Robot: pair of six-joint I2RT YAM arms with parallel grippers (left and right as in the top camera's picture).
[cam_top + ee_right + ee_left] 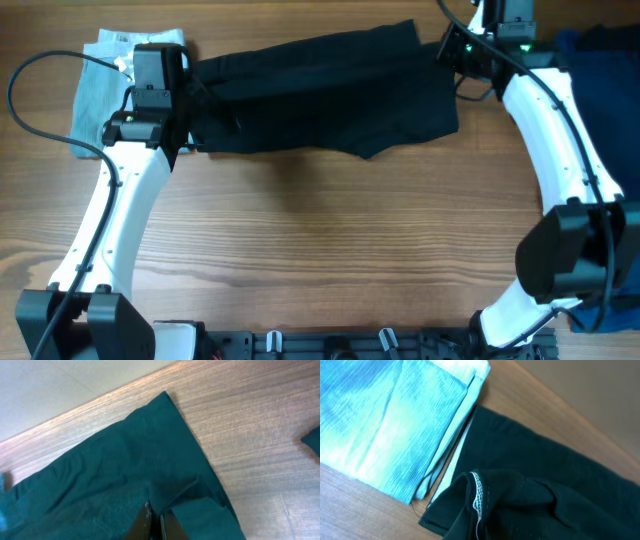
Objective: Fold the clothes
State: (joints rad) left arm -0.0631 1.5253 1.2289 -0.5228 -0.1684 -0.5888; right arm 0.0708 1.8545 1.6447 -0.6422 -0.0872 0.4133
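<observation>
Three cloths are seen. A fold at the right end of the spread dark cloth (pixel 320 95) is pinched by the right gripper (pixel 154 524). A folded light blue cloth (pixel 385 420) is laid against its left end, where the left gripper (pixel 163 68) is held. Its fingers are shut.

Wooden table (pixel 330 230), pale surface (pixel 60 385) beyond its edge

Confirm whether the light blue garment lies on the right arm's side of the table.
No, the light blue garment lies at the left end, beside the black garment.
</observation>
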